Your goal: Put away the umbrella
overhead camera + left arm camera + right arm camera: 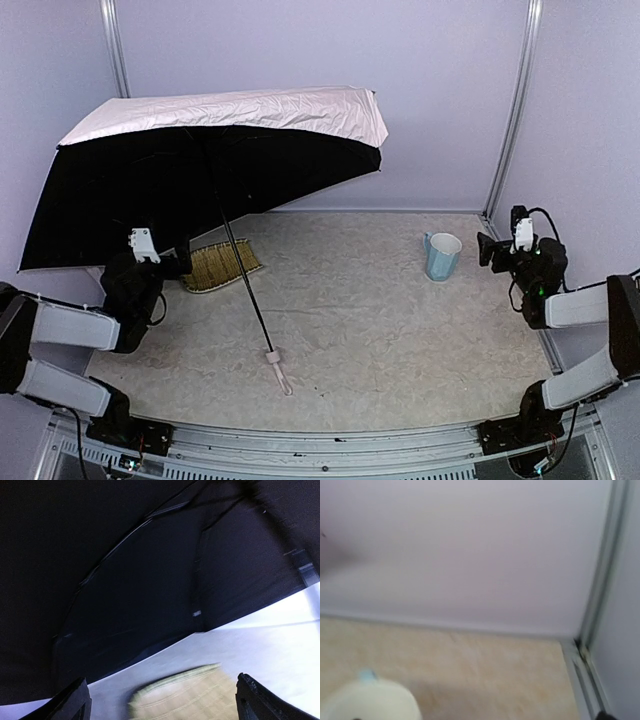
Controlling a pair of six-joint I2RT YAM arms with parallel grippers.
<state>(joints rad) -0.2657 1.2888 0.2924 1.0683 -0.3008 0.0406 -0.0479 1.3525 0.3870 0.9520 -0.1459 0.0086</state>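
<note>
The umbrella is wide open. Its pink top tips up at the back left, and its black inside faces the arms. The thin shaft slants down to the small handle, which rests on the worktop near the front middle. The low left edge of the cloth hangs over the left arm.

The left tool sits under the black cloth, close to the woven tray. Its 2 fingers are spread wide and hold nothing. The right tool is far off on the right, just beside the blue cup. It looks wide open too, and it holds nothing.

I think the job now is to get a first grip so the umbrella can be folded shut. To do it well, 1 tool should take the shaft low down, near the handle, so the umbrella cannot roll or tip. The other tool can then reach up the shaft to the sliding part, which I cannot see here. Go slowly under the cloth, because the thin ribs could catch a finger. Take care not to knock the cup or push the tray.
</note>
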